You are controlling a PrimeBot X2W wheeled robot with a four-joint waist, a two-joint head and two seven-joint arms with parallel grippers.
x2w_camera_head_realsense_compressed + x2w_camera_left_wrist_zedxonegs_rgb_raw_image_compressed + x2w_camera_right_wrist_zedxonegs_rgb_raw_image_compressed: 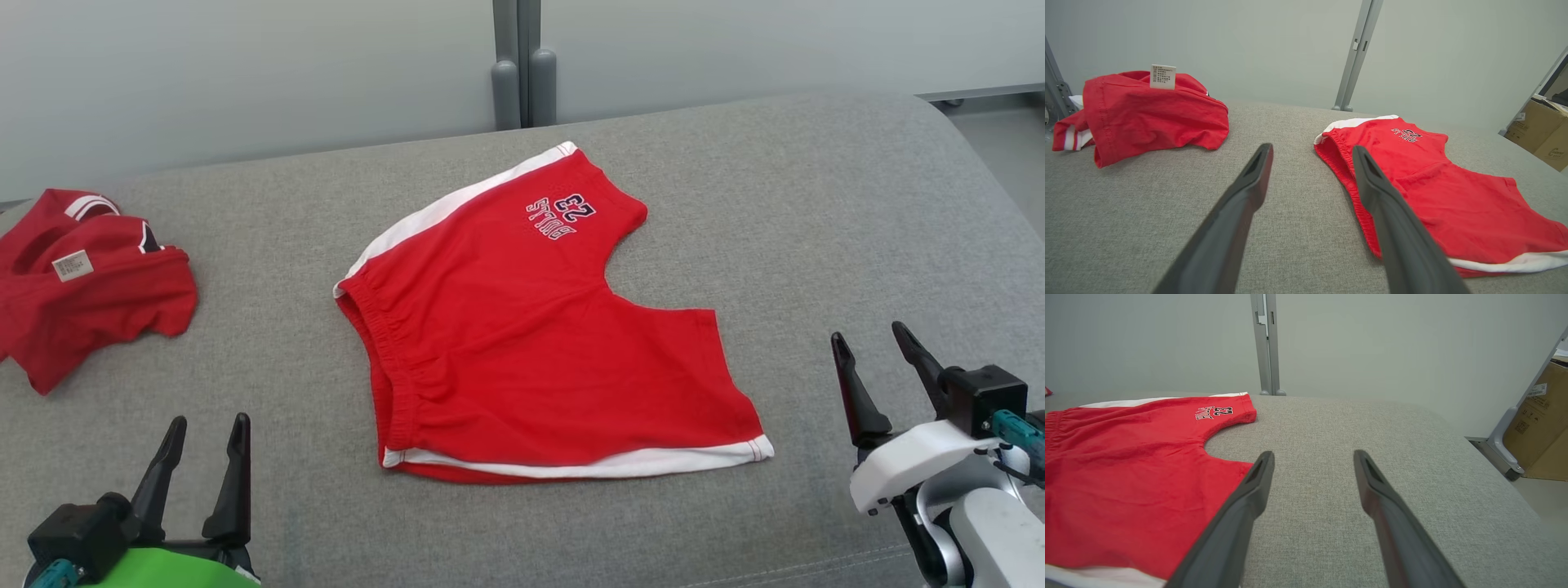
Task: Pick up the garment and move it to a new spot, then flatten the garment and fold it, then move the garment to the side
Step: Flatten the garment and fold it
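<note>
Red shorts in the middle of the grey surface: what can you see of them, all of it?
The red shorts look like soft cotton jersey, with a white stripe down each side, a gathered elastic waistband toward the robot's left and a dark embroidered number 23 with lettering on the far leg. They lie flat and spread, unfolded, on the grey fabric surface, which alone touches them.

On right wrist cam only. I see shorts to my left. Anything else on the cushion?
Observer: Yes, a second red garment lies crumpled at the far left, apart from the shorts.
Operator: Left gripper holding it?
Observer: No. The left gripper is open and empty at the near edge, touching neither.
Operator: Shorts folded?
Observer: Not yet. Head view shows them spread flat, waistband toward the left gripper.
</note>
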